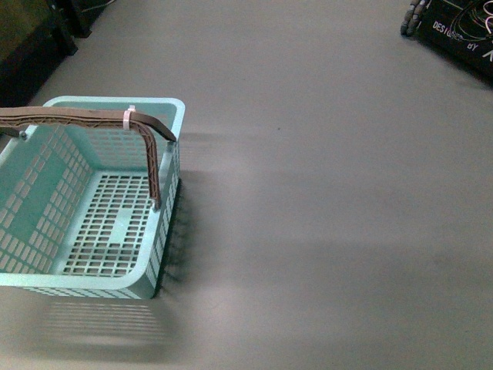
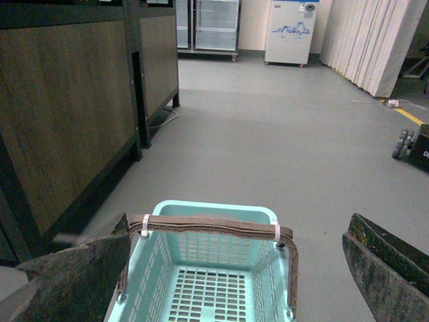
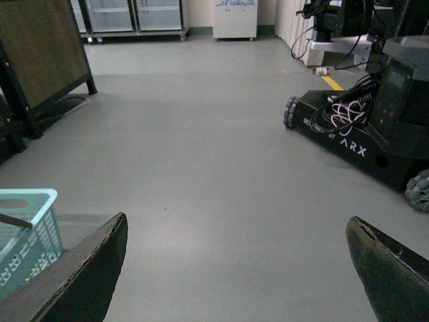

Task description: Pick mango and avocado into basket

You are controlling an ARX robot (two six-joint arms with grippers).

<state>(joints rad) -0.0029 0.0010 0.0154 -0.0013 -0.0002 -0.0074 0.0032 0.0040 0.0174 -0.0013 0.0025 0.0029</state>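
Front view shows the basket (image 1: 115, 102) empty, with no mango or avocado in sight, perhaps off-frame. Nearest it, the left end effector (image 2: 234, 268) gapes open; the right end effector (image 3: 234, 268) is open too.

Grey floor with a basket standing on it.
The smooth grey floor (image 1: 331, 193) carries a teal basket (image 1: 92, 281) at the left, upright on its base. A black wheeled base (image 1: 454, 31) stands well apart at the far right, and a wooden cabinet (image 2: 67, 114) stands beyond the basket at the left.
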